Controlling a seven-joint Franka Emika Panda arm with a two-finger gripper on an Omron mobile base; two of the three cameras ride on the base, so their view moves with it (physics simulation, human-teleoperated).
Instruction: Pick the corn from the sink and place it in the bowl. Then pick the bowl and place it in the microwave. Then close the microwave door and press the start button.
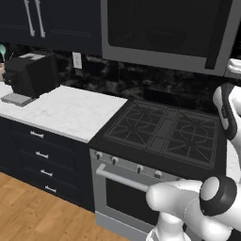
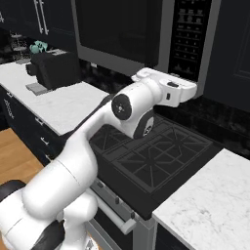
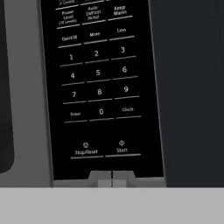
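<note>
I am working in a home kitchen: a black gas stove with iron grates is sitting between white marble counters, under a silver-framed over-range microwave, beside dark navy drawer cabinets.

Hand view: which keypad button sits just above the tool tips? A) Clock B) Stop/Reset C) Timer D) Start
D: the shut tool points at the bottom of the microwave control strip, with the Start button directly above its tips and Stop/Reset off to the left.
</note>
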